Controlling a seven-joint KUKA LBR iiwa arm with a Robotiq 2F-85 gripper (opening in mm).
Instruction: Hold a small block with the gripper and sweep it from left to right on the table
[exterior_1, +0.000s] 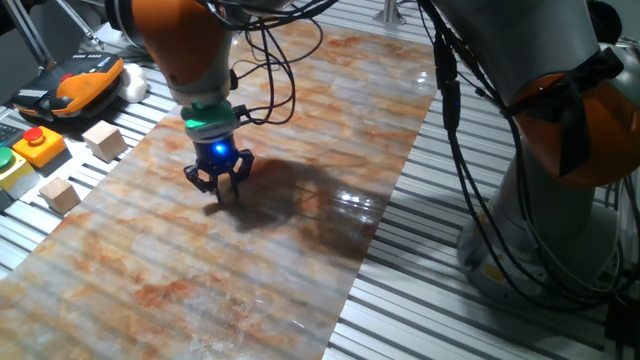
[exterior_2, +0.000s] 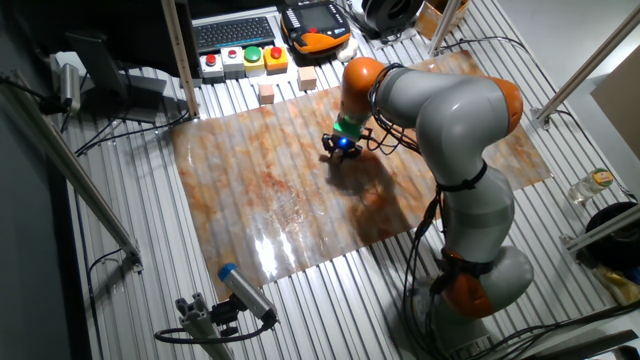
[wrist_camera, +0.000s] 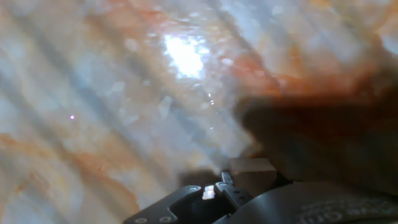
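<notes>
My gripper (exterior_1: 222, 186) hangs low over the marbled orange, brown and grey sheet (exterior_1: 320, 110), its fingertips right at the surface. It also shows near the middle of the sheet's far part (exterior_2: 340, 150) in the other fixed view. In the hand view, the small block (wrist_camera: 251, 172), a tan wooden cube, sits at the bottom centre against a dark finger (wrist_camera: 205, 196) and rests on the sheet. The jaws stand close together around it. The block is small and hard to make out in either fixed view. The table (exterior_1: 430, 270) is ribbed silver metal under the sheet.
Two larger pale wooden cubes (exterior_1: 104, 140) (exterior_1: 60, 194) lie on the slats left of the sheet. A coloured button box (exterior_1: 35, 145) and an orange pendant (exterior_1: 85, 78) sit beyond them. The arm's base (exterior_1: 560, 210) and cables stand at the right.
</notes>
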